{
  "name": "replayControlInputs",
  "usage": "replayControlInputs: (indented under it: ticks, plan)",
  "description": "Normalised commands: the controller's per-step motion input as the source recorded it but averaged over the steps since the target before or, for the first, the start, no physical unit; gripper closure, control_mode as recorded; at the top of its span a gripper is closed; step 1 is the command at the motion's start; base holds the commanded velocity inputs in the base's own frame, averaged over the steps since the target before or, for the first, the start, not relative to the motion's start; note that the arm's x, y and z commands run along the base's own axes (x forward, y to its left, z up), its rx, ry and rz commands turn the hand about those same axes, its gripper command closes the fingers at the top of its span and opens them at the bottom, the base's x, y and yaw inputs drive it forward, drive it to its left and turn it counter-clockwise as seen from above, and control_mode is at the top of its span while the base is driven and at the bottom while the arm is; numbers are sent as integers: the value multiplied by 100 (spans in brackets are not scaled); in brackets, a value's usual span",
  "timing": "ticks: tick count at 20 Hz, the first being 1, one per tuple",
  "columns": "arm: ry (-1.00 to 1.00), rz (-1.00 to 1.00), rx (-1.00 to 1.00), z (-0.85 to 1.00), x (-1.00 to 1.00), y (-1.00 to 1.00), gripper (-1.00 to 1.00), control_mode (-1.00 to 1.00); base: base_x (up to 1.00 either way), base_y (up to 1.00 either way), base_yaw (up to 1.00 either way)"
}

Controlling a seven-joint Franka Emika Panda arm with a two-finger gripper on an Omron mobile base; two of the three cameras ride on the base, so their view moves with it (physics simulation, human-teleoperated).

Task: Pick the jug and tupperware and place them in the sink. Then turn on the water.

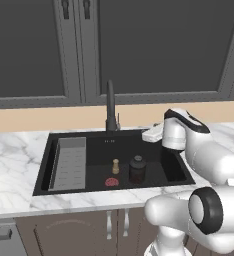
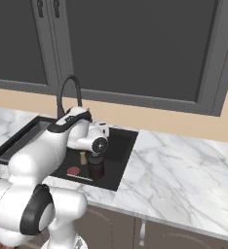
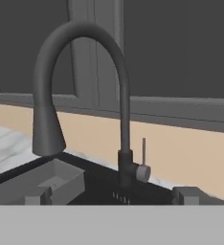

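The black sink point(image 1: 96, 150) is set in white marble, and the squat dark jug point(image 1: 137, 169) stands upright on its floor, right of centre; the right base view shows the jug point(image 2: 96, 168) too. The tupperware is hidden. The tall black gooseneck faucet point(image 1: 110, 107) stands behind the basin with no water running. My gripper point(image 1: 148, 134) hovers over the sink's back right corner, above the jug and apart from it. In the hand view it point(image 3: 111, 196) is open and empty, facing the faucet point(image 3: 123, 110) and its side lever point(image 3: 143, 170).
A small brass peg point(image 1: 115, 166) and a flat red disc point(image 1: 112, 182) lie on the sink floor left of the jug. A grey ribbed rack point(image 1: 70, 163) fills the basin's left side. Dark cabinets hang above, and marble counter point(image 2: 184, 170) stretches to the right.
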Motion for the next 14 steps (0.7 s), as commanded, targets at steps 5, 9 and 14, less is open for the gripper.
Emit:
replayControlInputs:
  ticks: [5, 9, 14]
  plan:
    - [-6, 0, 0, 0, 8, 1, -100, -100, 0, 0, 0]
    - [-7, 0, 0, 0, 14, 12, -100, -100, 0, 0, 0]
    - [-5, 0, 0, 0, 17, 14, -100, -100, 0, 0, 0]
